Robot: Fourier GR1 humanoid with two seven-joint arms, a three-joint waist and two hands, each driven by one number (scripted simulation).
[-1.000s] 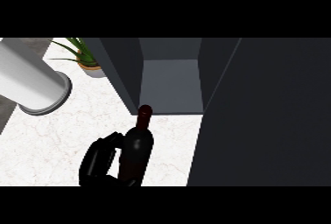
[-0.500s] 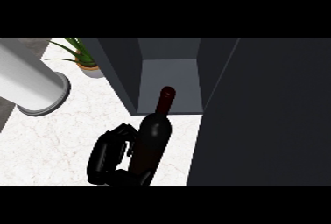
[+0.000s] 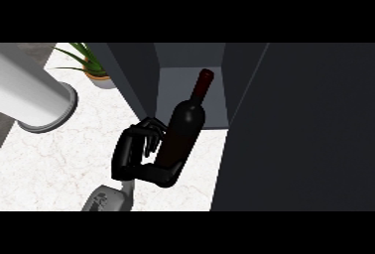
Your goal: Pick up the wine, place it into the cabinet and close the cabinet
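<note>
**Wine bottle held at the cabinet opening**

The black hand (image 3: 139, 156) curls its fingers around the lower body of the wine bottle (image 3: 183, 131). The bottle tilts toward one o'clock, its neck reaching into the open cabinet (image 3: 187, 87). At ten o'clock stand a potted plant (image 3: 92, 69) and a grey cylinder (image 3: 33, 99) on the white counter (image 3: 58, 158).

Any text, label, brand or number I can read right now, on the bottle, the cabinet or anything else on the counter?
None can be read.
Wine bottle, held by the hand: dark glass, no label showing.
Cabinet: plain dark panels, no markings.
White cylinder and potted plant: no lettering.
</note>
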